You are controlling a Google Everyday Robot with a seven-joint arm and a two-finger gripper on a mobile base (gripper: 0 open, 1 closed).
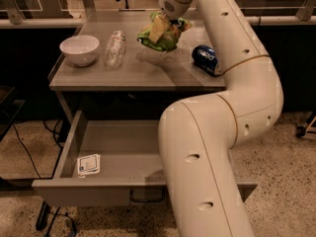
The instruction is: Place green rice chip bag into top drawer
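Note:
The green rice chip bag [165, 35] hangs crumpled above the grey table top [133, 73], lifted clear of it with its shadow below. My gripper [160, 27] is shut on the bag's upper part, at the end of my big white arm [227, 107] that reaches over the table from the right. The top drawer [123, 154] stands pulled open below the table, with a small white card [89, 164] at its front left and a dark handle [146, 197] on its front. My arm hides the drawer's right part.
A white bowl [79, 49] and a clear plastic bottle [114, 48] lying on its side are on the table's left. A blue soda can [206, 59] lies on the right of the table, next to my arm. Cables run on the floor at the left.

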